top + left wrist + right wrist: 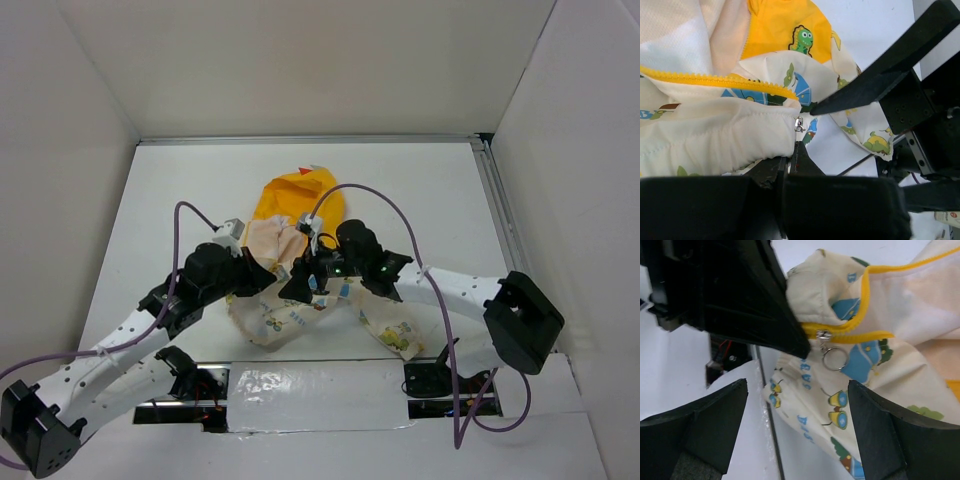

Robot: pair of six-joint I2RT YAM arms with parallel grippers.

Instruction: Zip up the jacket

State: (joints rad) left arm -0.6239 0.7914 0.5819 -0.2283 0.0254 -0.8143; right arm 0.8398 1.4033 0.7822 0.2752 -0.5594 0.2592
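white matte counter [180,190], nothing fancy. The one thing actually lying on it is the jacket [300,200], roughly mid-frame, yellow hood end toward the top and the cream cartoon-print part rumpled toward the bottom. Down at the bottom edge a shiny taped strip [320,392] runs between the left arm base [185,375] and right arm base [430,380]

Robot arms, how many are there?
2. The left arm comes in from the lower left and the right arm from the lower right. Both reach the jacket in the middle. None seems hidden.
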